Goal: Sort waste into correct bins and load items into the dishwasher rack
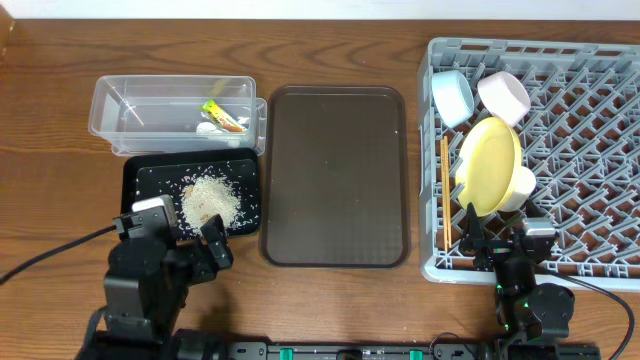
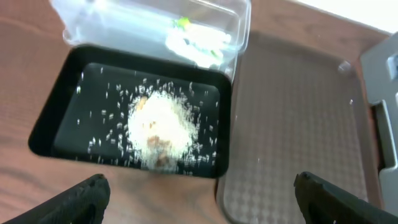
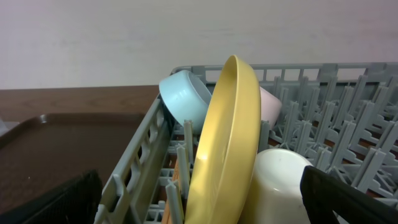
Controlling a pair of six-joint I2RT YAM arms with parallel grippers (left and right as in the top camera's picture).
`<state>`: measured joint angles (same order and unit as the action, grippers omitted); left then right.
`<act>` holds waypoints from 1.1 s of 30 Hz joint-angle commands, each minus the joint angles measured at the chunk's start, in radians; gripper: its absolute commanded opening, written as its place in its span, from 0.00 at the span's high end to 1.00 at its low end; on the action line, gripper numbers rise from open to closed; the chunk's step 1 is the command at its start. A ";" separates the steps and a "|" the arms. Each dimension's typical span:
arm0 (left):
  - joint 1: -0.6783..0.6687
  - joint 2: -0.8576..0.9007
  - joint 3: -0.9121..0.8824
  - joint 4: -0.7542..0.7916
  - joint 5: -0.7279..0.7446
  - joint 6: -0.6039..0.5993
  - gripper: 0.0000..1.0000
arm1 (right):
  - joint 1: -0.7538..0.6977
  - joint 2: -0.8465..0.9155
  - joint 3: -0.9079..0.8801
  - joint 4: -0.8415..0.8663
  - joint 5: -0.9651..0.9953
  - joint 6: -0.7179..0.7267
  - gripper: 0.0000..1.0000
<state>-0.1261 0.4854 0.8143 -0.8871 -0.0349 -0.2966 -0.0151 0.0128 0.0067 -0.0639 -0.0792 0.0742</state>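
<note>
The light-grey dishwasher rack [image 1: 560,130] at right holds the light blue bowl [image 1: 452,97], the white bowl [image 1: 503,95], the yellow plate [image 1: 488,160] on edge, the pale cup [image 1: 520,187] and the chopsticks [image 1: 445,195]. The clear tub [image 1: 130,100] holds the yellow-green wrapper [image 1: 222,115] and the white scrap [image 1: 207,127]. The black tray [image 1: 150,180] holds the rice scraps [image 1: 210,200]. My left gripper [image 1: 185,232] is open and empty just in front of the black tray [image 2: 56,118]. My right gripper [image 1: 498,235] is open and empty at the rack's front edge, facing the plate [image 3: 230,124] and the cup [image 3: 280,183].
The dark brown serving tray [image 1: 335,175] lies between the black tray and the rack, and it also shows in the left wrist view [image 2: 292,124]. The rack's near wall [image 3: 134,168] stands behind my right gripper's fingers. Bare wood table lies around the trays.
</note>
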 commanded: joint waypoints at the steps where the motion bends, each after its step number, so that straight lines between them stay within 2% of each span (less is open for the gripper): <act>1: 0.020 -0.084 -0.100 0.076 -0.029 0.057 0.02 | 0.008 -0.006 -0.001 -0.004 -0.005 -0.009 0.01; 14: 0.058 -0.432 -0.634 0.697 -0.028 0.062 0.02 | 0.008 -0.006 -0.001 -0.003 -0.006 -0.009 0.01; 20: 0.058 -0.472 -0.771 0.929 -0.024 0.158 0.02 | 0.008 -0.006 -0.001 -0.004 -0.006 -0.009 0.01; 23: 0.058 -0.472 -0.811 0.963 -0.002 0.209 0.02 | 0.008 -0.006 -0.001 -0.004 -0.006 -0.009 0.01; 29: 0.058 -0.484 -0.810 0.809 0.021 0.243 0.02 | 0.008 -0.006 -0.001 -0.004 -0.006 -0.009 0.01; 33: 0.058 -0.484 -0.810 0.813 0.028 0.267 0.02 | 0.008 -0.006 -0.001 -0.004 -0.006 -0.009 0.01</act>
<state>-0.0727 0.0128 0.0170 -0.0238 -0.0067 -0.0692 -0.0151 0.0128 0.0067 -0.0639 -0.0792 0.0742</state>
